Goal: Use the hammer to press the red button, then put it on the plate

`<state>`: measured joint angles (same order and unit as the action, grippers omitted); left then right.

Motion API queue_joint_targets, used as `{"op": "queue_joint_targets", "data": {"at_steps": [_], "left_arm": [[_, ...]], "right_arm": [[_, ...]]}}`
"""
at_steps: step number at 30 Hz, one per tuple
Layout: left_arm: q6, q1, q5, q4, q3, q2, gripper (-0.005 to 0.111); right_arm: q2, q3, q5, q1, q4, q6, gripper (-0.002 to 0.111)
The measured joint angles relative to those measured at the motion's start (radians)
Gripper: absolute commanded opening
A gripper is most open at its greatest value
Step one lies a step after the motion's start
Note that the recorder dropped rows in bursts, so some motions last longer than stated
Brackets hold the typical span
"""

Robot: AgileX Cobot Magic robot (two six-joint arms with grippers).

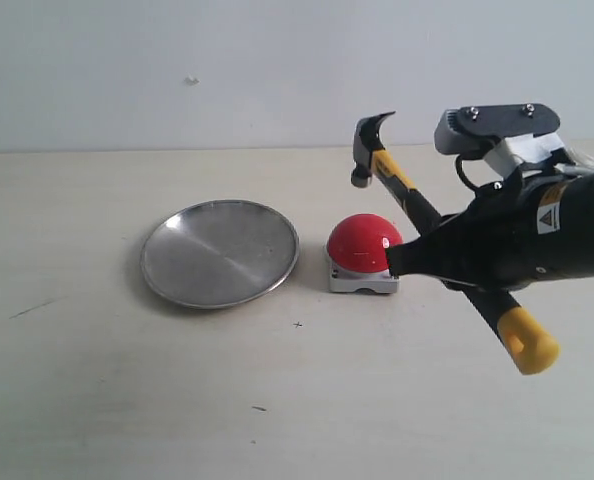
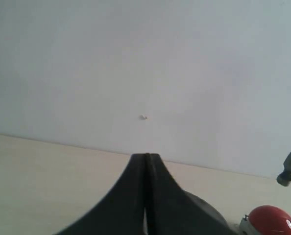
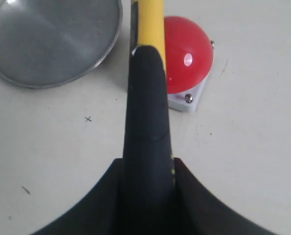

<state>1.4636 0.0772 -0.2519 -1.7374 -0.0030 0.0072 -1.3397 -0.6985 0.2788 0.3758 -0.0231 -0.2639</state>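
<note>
The hammer point(image 1: 402, 178) has a dark metal claw head, a yellow neck, a black handle and a yellow end. It hangs in the air, tilted, with the head high and toward the wall and the yellow end low and nearer the exterior camera. Its head is above and behind the red button point(image 1: 365, 243) and does not touch it. The button, a glossy dome on a pale square base, sits on the counter point(image 1: 277, 400) just beside the plate point(image 1: 220, 252), with a small gap between the 2. The plate is round, shallow and shiny silver.

The right jaws pinch the hammer's black handle about midway. The left jaws are pressed together, tips touching, and point toward the wall.

In the exterior view the right arm covers the middle of the handle. In the right wrist view the head runs out of frame, and the handle hides 1 side of the button. The left wrist view catches only part of the head at its edge, and the button's base is cut off there.
</note>
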Motion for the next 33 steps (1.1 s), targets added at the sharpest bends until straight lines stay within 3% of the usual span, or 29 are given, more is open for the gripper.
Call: {"op": "queue_joint_targets", "data": {"at_steps": [12,21,30,33], "left_arm": [[0.0,0.0,0.0,0.0,0.0,0.0,0.0],[0.0,0.0,0.0,0.0,0.0,0.0,0.0],[0.0,0.0,0.0,0.0,0.0,0.0,0.0],[0.0,0.0,0.0,0.0,0.0,0.0,0.0]], "right_arm": [[0.123,-0.153,0.078,0.0,-0.044,-0.004,0.0],[-0.181,-0.115,0.243,-0.002,0.016,0.094,0.0],[-0.14,-0.133,0.131,-0.002,0.09,0.099,0.0],[-0.117,-0.131,0.062,0.007,0.298,0.17,0.0]]}}
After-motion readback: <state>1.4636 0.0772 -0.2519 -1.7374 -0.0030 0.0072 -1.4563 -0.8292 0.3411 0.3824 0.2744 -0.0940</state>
